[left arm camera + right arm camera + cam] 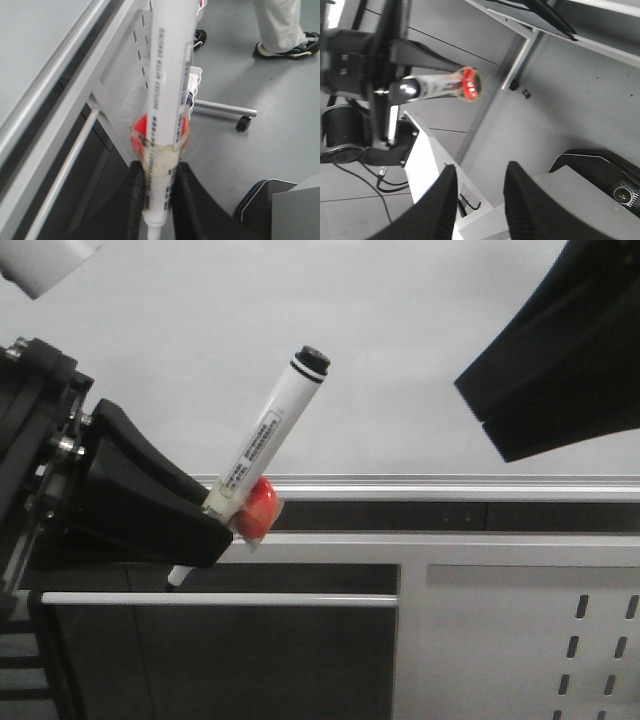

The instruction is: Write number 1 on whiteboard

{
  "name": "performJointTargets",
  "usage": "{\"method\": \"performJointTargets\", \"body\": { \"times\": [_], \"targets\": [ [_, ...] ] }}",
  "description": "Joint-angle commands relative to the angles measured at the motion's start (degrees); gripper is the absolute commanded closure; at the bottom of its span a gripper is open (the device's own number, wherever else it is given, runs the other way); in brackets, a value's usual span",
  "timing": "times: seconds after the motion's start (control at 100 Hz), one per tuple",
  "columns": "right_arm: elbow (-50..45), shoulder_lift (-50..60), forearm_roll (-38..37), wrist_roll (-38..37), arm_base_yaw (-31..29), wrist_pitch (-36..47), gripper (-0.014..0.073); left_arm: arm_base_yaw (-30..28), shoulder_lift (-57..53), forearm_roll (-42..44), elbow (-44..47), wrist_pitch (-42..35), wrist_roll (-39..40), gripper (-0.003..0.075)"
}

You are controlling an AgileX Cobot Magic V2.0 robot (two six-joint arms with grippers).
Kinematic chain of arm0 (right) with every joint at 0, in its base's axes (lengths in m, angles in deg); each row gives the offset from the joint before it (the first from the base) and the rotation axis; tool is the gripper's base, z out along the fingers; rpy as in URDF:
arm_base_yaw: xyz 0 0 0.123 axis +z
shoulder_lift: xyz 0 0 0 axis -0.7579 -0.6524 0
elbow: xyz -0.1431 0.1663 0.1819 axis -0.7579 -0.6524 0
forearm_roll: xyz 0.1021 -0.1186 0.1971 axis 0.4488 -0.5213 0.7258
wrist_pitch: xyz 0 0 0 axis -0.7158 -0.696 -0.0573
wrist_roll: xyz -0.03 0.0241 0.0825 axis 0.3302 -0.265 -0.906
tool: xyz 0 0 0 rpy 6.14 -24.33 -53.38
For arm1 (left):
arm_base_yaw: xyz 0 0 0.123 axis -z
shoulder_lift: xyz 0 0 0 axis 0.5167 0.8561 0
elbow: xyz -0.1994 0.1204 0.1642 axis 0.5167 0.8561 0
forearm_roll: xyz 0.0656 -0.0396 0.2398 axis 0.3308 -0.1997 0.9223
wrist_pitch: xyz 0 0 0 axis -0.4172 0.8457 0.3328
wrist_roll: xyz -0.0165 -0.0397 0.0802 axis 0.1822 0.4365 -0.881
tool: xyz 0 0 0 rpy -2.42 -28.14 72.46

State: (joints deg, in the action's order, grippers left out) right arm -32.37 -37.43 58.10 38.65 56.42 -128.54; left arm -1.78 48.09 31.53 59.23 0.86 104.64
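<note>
The whiteboard (300, 300) fills the upper front view, with its silver frame edge (450, 483) below it. I see no ink stroke of the number 1 on it. My left gripper (205, 530) is shut on a white marker (270, 430) with a red ball (258, 510) taped to it. The marker tilts up and right, its black end in front of the board. In the left wrist view my left gripper (159, 170) clamps the marker (167, 75), and the whiteboard (30, 45) lies beside it. My right gripper (481, 166) is open and empty, up at the right (478, 405).
A white metal panel with slotted holes (520, 640) and a horizontal silver rod (220, 598) lie below the board's frame. A person's legs and shoes (280, 25) and a castor-wheeled stand leg (225, 107) are on the floor. The right wrist view shows the marker (437, 86) end-on.
</note>
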Motion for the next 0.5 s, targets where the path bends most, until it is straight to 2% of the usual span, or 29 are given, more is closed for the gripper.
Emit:
{"method": "performJointTargets", "body": {
  "times": [0.0,0.13,0.39,0.49],
  "targets": [
    [2.3,-0.2,3.8,0.2,1.8,0.9,0.0389,0.4,-1.5,0.3,-2.5,-2.0,0.5,0.0738],
    [4.6,-0.4,3.9,0.2,2.7,1.1,0.0389,0.5,-1.4,0.9,-2.7,-2.0,1.0,0.0738],
    [9.5,-0.4,4.0,0.1,3.1,0.3,0.0389,5.3,-0.7,1.1,-2.7,2.4,0.9,0.0738],
    [9.5,-0.5,4.0,0.0,4.9,0.8,0.0359,6.3,0.7,1.1,-2.8,3.7,1.7,0.0738]
  ]
}}
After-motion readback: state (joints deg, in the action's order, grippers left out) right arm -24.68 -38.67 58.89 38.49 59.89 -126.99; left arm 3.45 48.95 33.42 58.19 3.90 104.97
